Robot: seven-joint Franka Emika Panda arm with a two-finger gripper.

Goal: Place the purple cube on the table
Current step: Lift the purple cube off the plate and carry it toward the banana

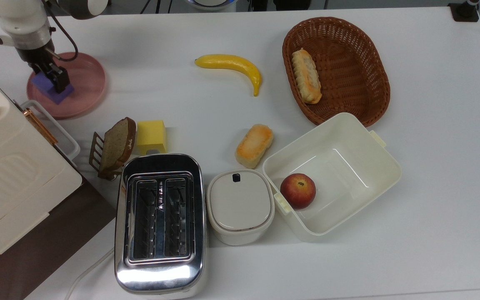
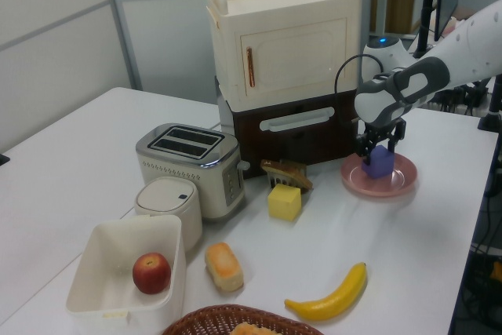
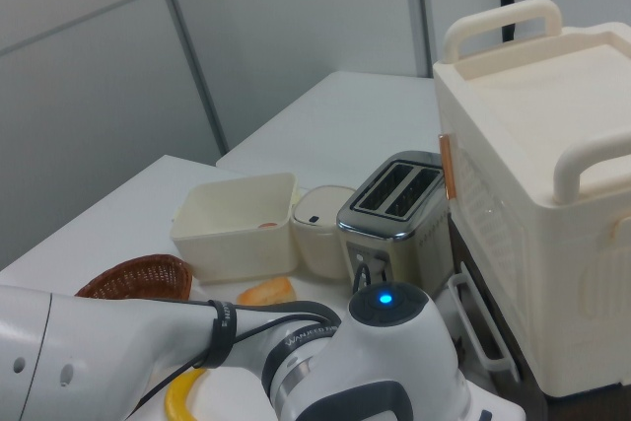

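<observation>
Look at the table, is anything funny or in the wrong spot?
One thing: a purple cube sits on the pink plate, where food would go. The tool is right at it. The yellow block lies among the bread too. Nothing looks spilled or broken.

You've got the gripper (image 2: 379,145) down over the purple cube (image 2: 380,162), fingers either side of it, cube on the pink plate (image 2: 380,180) at the left view's right, far side of the table (image 2: 78,162). Yellow block (image 2: 285,202) sits left of the plate, banana (image 2: 331,296) nearer.
</observation>
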